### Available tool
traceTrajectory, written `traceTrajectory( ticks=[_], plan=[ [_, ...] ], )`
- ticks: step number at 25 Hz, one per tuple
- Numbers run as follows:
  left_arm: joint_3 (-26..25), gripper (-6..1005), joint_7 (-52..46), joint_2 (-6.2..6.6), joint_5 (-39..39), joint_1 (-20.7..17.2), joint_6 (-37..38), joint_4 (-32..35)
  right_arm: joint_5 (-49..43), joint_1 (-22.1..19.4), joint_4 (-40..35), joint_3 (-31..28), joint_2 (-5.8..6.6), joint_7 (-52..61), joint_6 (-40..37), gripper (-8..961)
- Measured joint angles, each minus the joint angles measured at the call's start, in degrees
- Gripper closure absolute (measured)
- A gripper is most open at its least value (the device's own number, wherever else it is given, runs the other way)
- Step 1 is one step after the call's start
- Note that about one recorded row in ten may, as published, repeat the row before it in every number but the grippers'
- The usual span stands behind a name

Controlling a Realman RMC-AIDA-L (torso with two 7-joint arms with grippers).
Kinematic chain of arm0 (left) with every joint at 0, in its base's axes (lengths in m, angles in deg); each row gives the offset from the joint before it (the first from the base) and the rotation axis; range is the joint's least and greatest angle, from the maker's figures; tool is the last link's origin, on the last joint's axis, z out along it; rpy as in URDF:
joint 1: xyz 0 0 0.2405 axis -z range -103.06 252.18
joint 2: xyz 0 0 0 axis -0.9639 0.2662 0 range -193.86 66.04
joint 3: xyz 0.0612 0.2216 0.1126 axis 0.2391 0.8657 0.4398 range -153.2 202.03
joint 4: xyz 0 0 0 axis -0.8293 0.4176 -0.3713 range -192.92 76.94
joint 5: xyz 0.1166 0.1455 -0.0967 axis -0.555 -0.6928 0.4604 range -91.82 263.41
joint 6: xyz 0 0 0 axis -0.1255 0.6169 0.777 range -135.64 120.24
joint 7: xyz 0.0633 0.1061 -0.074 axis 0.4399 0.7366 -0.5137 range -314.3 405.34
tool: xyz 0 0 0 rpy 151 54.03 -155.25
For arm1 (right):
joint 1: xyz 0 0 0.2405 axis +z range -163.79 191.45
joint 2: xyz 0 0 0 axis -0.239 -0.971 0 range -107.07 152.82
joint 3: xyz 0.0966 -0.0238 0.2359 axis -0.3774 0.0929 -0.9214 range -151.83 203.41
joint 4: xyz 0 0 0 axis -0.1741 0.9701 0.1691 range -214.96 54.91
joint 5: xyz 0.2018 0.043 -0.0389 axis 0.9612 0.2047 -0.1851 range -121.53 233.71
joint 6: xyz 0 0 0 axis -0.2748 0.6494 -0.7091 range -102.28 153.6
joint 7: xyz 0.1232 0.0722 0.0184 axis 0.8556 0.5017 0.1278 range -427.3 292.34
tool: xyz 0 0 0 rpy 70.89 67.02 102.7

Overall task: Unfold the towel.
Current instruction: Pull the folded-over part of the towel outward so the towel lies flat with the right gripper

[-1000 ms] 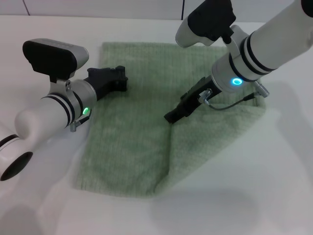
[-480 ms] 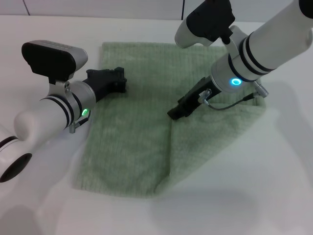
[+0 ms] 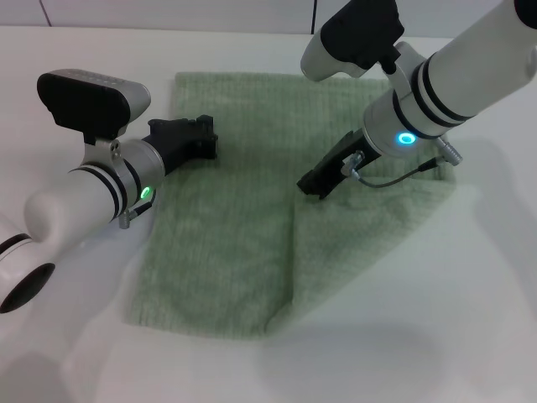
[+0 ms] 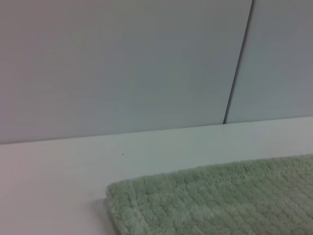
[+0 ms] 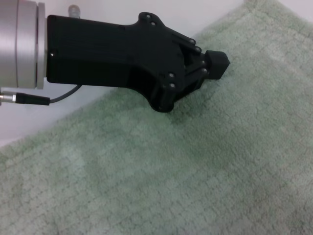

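Right hand above towel

Right pincer closed, angled down-left; left pincer low, pointing right.

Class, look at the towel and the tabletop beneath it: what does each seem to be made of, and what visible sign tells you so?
The towel: soft terry-like cloth, pale green and matte; its nubby ribbed grid and limp folded flap suggest woven fabric. The tabletop: smooth, hard, white, with a faint sheen; probably laminate or painted board, though the look leaves that open.
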Motion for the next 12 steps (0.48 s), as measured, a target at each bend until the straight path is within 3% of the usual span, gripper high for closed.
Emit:
traceTrajectory(
  ticks=[1, 12],
  plan=[
    [0.00, 994, 0.00, 0.00, 0.00, 0.00, 0.00, -0.02, -0.15, -0.04, -0.02, 0.00, 0.00, -0.07, 0.05, 917],
    [0.00, 993, 0.00, 0.06, 0.00, -0.01, -0.07, -0.02, -0.21, -2.42, -6.16, 0.08, 0.11, -0.16, 3.01, 916]
  ],
)
